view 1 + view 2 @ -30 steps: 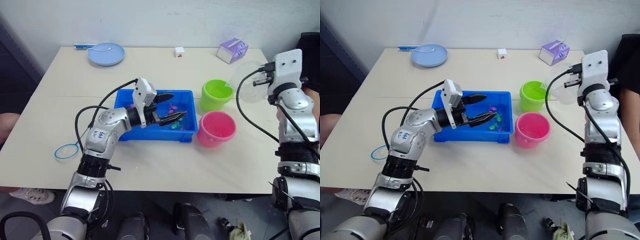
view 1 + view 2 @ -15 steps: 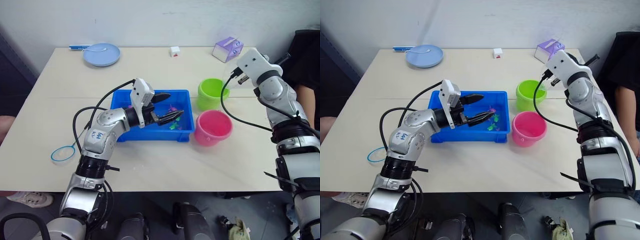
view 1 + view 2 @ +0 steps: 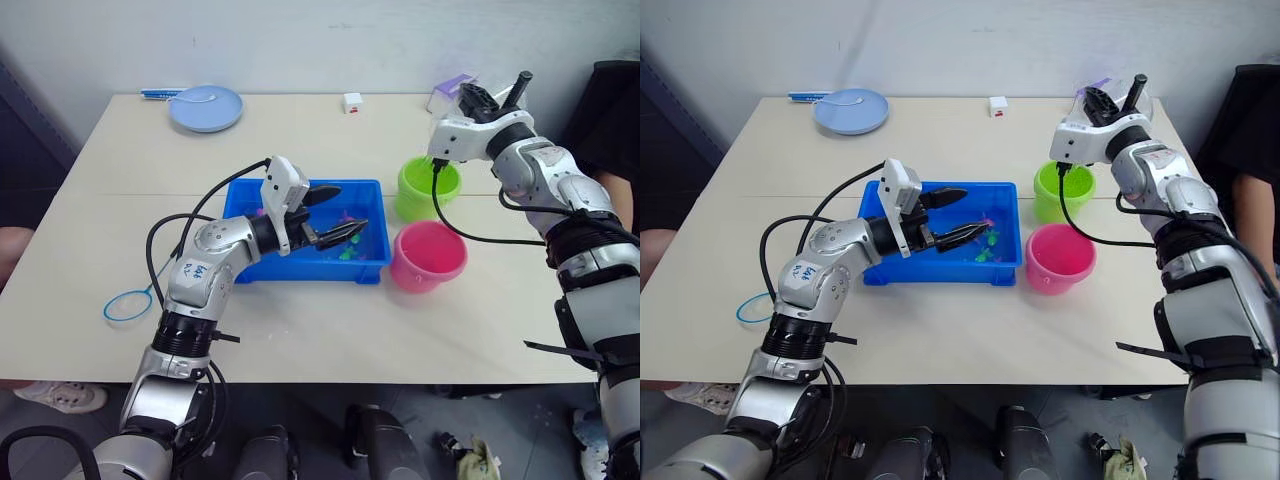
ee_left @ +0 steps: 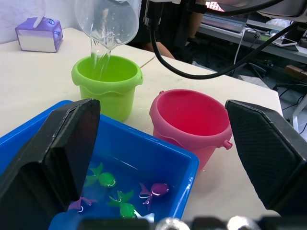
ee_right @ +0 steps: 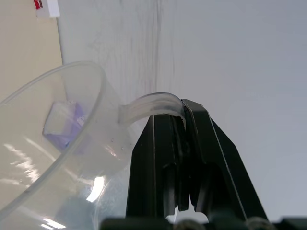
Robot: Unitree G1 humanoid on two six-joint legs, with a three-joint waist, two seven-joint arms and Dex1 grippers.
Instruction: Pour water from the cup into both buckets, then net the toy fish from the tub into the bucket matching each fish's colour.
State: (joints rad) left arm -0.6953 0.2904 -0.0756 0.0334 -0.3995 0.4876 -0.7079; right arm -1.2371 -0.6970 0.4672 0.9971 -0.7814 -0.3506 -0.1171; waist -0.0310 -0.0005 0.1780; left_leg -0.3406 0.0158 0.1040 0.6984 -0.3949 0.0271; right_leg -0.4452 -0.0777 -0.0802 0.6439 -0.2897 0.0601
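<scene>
Cup [image 4: 108, 21] tipped over green bucket [image 4: 108, 81], water streaming in, handle pinched in right gripper [image 5: 180, 120]. Pink bucket [image 4: 192, 122] just beside, seemingly empty. Blue tub [image 3: 365, 265] holding water plus pink and green toy fish [image 4: 153, 189], with left gripper [image 3: 335, 215] spread wide above.

Both arms are silver-grey metal shells with black ribbed joint bands and loose black cables looping along the outside. The left forearm carries a small white label with blue handwriting, and a white camera block sits on each wrist. Each pincer, left [image 3: 335, 213] and right [image 5: 178, 158], has two black, textured, tapering fingers.
</scene>
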